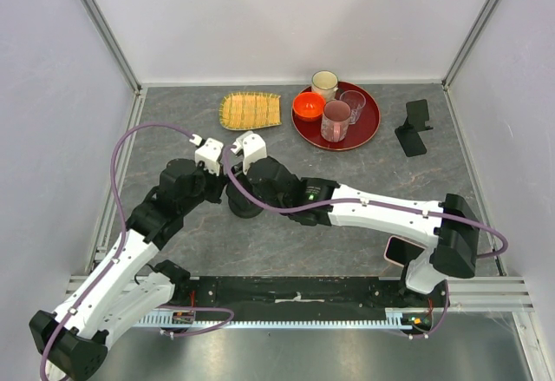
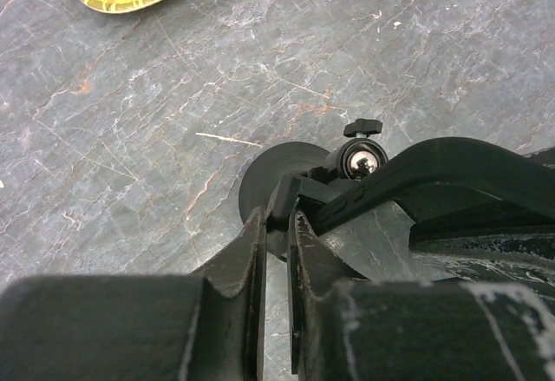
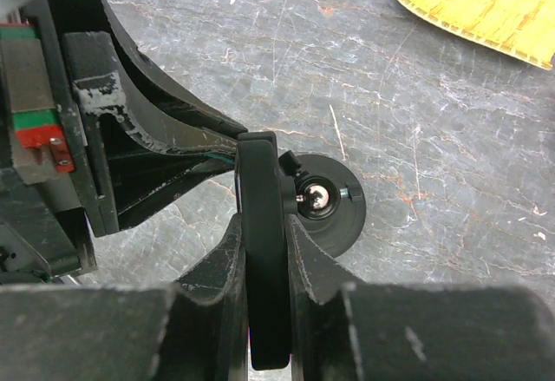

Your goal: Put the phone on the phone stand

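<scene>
Top view: one disc-based phone stand (image 1: 244, 205) is held up centre-left off the table (image 1: 329, 251), mostly buried under both wrists. Also one yellow mat (image 1: 251, 110), one red tray (image 1: 364, 131) with one orange bowl (image 1: 309, 104), one white cup (image 1: 324, 82) and two glasses (image 1: 336, 121), one other black stand (image 1: 414, 129) far right, and one pink-edged phone (image 1: 401, 249) under the right arm

Left wrist: the left gripper (image 2: 277, 216) is pinched nearly shut on the top part of the black stand (image 2: 451, 162). That part is joined to the stand's ball head

Right wrist: the right gripper (image 3: 266, 220) is clamped on that same top part, which is edge-on
</scene>
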You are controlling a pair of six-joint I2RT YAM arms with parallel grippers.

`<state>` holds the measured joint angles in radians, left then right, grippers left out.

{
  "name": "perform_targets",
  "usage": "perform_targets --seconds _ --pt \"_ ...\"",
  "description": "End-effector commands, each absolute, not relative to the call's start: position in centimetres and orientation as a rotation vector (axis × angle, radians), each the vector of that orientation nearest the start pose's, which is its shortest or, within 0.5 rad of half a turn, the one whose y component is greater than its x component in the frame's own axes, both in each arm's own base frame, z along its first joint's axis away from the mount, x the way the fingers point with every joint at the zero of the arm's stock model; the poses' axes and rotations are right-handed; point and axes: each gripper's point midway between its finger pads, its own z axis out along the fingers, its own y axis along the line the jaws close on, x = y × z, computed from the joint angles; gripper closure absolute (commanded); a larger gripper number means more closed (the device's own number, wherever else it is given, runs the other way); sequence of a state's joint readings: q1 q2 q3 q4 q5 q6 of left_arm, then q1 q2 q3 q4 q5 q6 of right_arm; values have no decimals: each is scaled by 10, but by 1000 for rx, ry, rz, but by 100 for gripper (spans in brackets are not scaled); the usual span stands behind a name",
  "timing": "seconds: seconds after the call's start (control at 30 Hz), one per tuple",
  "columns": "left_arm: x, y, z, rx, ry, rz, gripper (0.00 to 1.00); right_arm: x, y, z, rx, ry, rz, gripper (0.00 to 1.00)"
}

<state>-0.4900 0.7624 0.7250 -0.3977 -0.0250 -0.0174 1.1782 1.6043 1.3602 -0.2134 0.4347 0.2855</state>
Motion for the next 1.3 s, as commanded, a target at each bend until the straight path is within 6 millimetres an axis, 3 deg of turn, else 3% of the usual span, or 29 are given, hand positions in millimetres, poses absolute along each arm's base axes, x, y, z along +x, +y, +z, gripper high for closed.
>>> perform_targets --seconds 0.0,0.07,0.47,0.6,0.77,0.9,0.97,1.1,1.27 --pt "261 -106 242 291 1871 -230 98 315 296 208 -384 1980 -195 100" --pt "260 -109 237 312 1894 -238 98 315 301 200 -420 1996 -206 100" --pt "258 -106 238 323 1918 -224 98 316 316 193 -517 2020 -186 100" --pt "256 -103 244 306 1896 -216 98 312 331 189 -566 2052 -67 100" --pt "255 -104 247 307 1883 -229 98 314 329 194 -527 2061 38 100" --pt "256 -106 245 314 1889 -237 98 314 321 201 -491 2055 68 82" --pt "255 -108 246 317 1889 -246 98 313 317 204 -487 2054 81 80" --pt "255 -109 244 324 1895 -254 98 310 314 212 -483 2048 135 63" --pt "255 -113 243 334 1895 -275 98 304 311 221 -522 2027 232 48"
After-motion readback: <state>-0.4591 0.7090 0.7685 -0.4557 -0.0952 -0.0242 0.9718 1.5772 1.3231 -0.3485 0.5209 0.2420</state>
